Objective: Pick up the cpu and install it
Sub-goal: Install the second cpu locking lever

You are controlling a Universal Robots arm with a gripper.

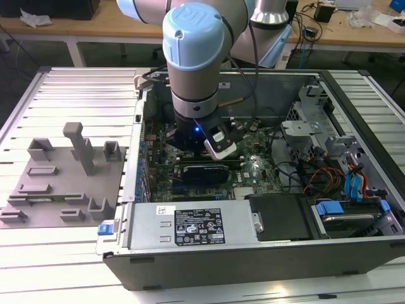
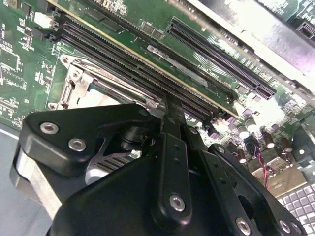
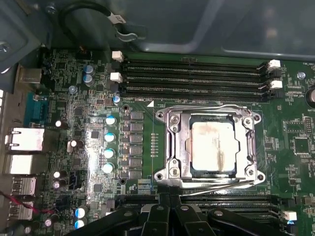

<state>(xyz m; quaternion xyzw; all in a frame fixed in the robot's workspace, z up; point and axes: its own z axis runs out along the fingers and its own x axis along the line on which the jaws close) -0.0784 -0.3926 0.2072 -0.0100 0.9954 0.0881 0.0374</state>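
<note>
The cpu [image 3: 212,146], a small silvery-white square with smudges on top, lies flat inside the metal socket frame [image 3: 171,147] on the green motherboard [image 3: 74,123] in the first wrist view. My gripper [image 3: 168,191] hangs over the edge of the socket, its black fingers [image 3: 162,201] drawn together with nothing between them. In the second wrist view, one black finger [image 2: 171,123] points down next to the socket's metal bracket [image 2: 74,86] and the memory slots [image 2: 123,54]. In the exterior view, the arm's wrist [image 1: 190,95] reaches down into the open computer case [image 1: 190,253].
A long dark expansion card [image 1: 204,172] lies across the board below the wrist. Drive cages and cables [image 1: 329,171] take up the case's right side in the exterior view. A grey parts fixture [image 1: 60,183] sits on the slatted table at that view's left.
</note>
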